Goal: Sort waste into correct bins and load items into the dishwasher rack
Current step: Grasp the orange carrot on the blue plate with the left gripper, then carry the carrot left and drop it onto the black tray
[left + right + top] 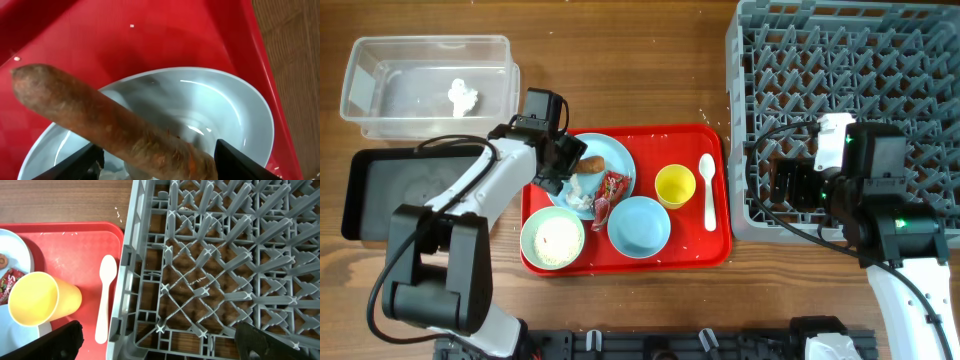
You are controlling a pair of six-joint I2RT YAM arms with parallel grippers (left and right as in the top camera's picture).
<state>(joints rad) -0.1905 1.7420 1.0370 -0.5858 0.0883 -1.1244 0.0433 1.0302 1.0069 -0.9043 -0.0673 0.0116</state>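
Observation:
A brown-orange carrot piece (592,163) lies on the pale-blue plate (620,162) on the red tray. In the left wrist view the carrot (100,115) runs between my left gripper's (157,167) spread fingers, just above the plate (225,115). The left gripper (565,165) is open. A white tissue (582,192) and a red wrapper (611,190) lie on the same plate. Rice fills the pale-green bowl (552,240). My right gripper (790,185) is open and empty over the front-left corner of the grey rack (880,60), also seen in the right wrist view (162,350).
The clear tub (380,60) at the back left holds a white tissue (463,95). The black tray (390,190) lies in front of it. The red tray (705,245) also holds a pale-blue bowl (639,225), a yellow cup (675,185) and a white spoon (708,190).

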